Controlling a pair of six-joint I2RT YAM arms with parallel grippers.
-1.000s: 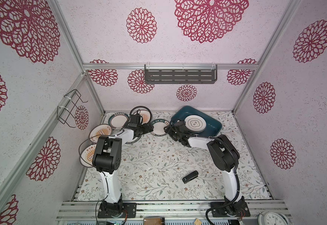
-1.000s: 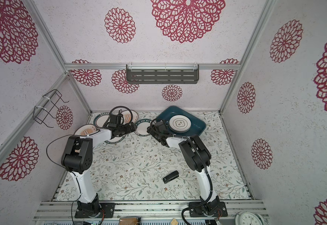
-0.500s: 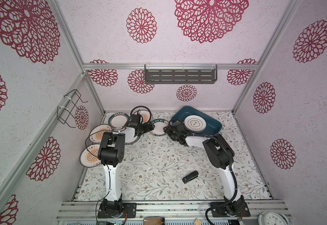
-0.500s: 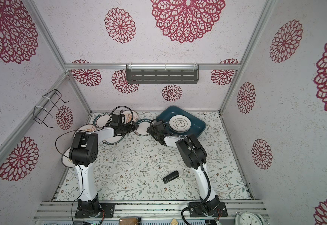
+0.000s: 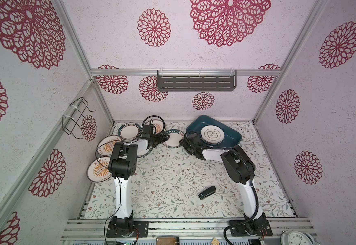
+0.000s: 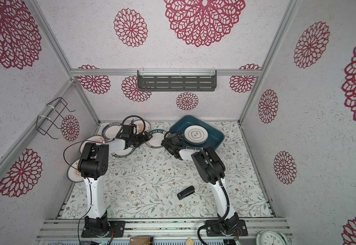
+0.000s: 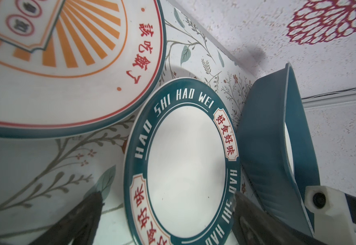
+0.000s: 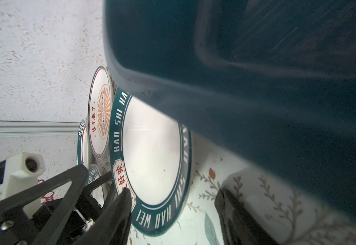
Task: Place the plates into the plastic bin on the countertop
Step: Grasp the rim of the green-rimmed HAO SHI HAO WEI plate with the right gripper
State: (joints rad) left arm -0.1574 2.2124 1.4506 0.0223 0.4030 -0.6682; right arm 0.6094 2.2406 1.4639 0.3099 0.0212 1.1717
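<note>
Plate point(image 5: 173, 139) with lettered teal rim lies flat, face up, just beside the bin point(image 5: 231, 135) in both top views. Left wrist view: left gripper point(image 7: 164, 199) spreads wide astride it. Right wrist view: right gripper point(image 8: 175, 194) has jaws apart, one fingertip point(image 8: 122, 203) seemingly at its rim. Round, no long axis; should handle stiff, slick, breakable: pinch the rim.

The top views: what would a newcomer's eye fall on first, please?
The dark teal plastic bin at back right, one white plate inside, stands out first. Just left of it, the left gripper and right gripper face each other across a teal-rimmed lettered plate; more plates crowd the back left.
</note>
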